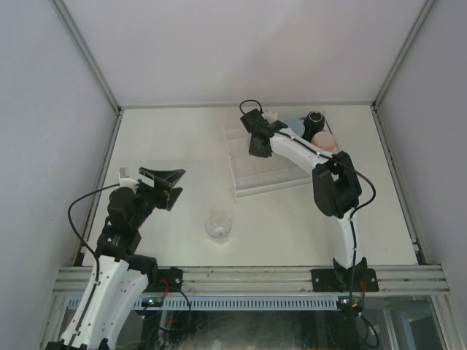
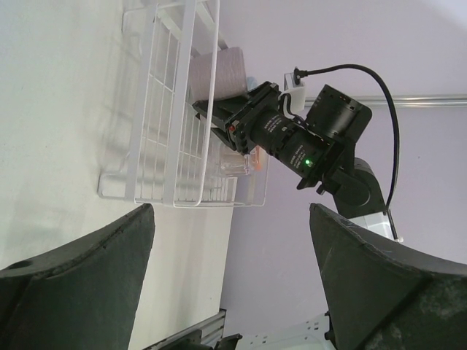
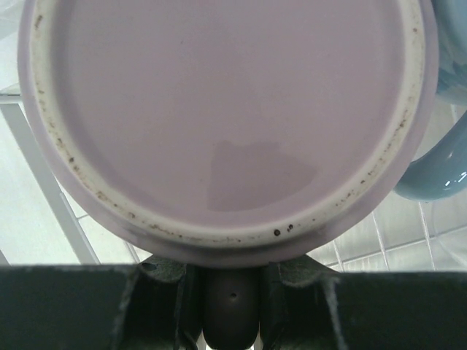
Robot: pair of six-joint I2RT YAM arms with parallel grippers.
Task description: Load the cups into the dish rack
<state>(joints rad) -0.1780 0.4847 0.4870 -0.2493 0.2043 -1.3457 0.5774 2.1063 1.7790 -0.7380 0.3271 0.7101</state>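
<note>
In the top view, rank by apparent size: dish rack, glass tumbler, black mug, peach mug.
1. dish rack, clearly largest.
2. glass tumbler, though nearer the camera.
3. black mug and peach mug look alike; unranked.

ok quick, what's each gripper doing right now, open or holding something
left gripper: open, nothing between its fingers
right gripper: shut on the mauve mug

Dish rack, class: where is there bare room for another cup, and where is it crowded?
Bare: the near rows of the dish rack, between its near wall and the right arm. Crowded: far right corner, with light blue mug, black mug, peach mug; the right pincer has the mauve mug at far left.
</note>
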